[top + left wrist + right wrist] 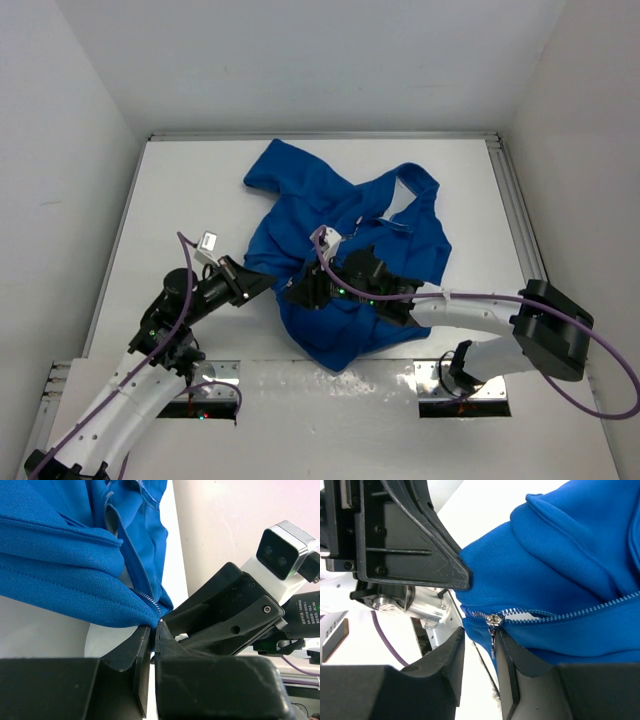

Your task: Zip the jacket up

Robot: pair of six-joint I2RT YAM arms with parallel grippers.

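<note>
Top external: royal-blue fleece jacket [345,240] crumpled mid white table [200,180], left gripper [270,283] and right gripper [293,296] meeting at its near-left hem | Left wrist: left gripper's fingers pressed together, pinching the jacket's hem corner at the bottom end of the silver zipper [152,603] | Right wrist: right gripper's jaws slightly apart, small metal zipper pull [493,637] dangling between, unclamped

The jacket [290,215] fills the middle of the table [170,200]. At its lower left edge the left gripper [266,284] and right gripper [298,295] crowd together. White table lies open on the left and along the top.
</note>
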